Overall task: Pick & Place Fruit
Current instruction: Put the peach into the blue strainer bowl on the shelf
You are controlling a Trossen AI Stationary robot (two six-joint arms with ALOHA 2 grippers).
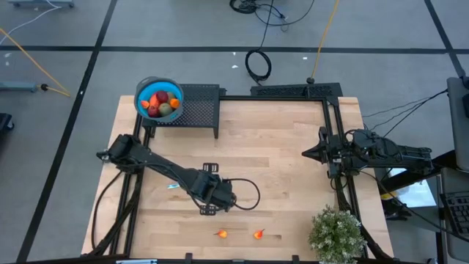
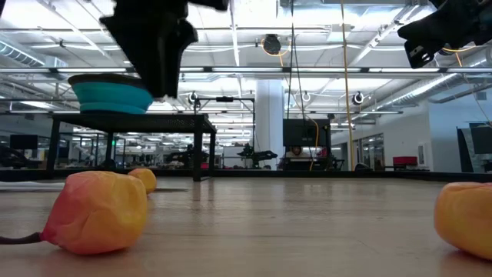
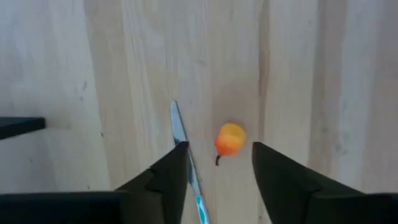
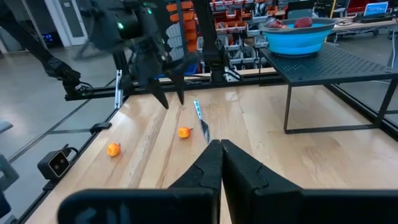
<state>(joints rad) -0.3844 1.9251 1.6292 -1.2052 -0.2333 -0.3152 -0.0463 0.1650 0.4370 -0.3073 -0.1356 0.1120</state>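
Low in the high view lie two small orange fruits on my table. Above them, left of centre, my left gripper hangs spread open and empty over a third orange fruit beside the knife. At right, my right gripper waits closed. Upper left, the blue bowl holds more fruit.

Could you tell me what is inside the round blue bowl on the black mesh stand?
The round blue bowl holds piled fruit: dark red, orange and greenish-brown pieces. Anything beneath the top layer is covered.
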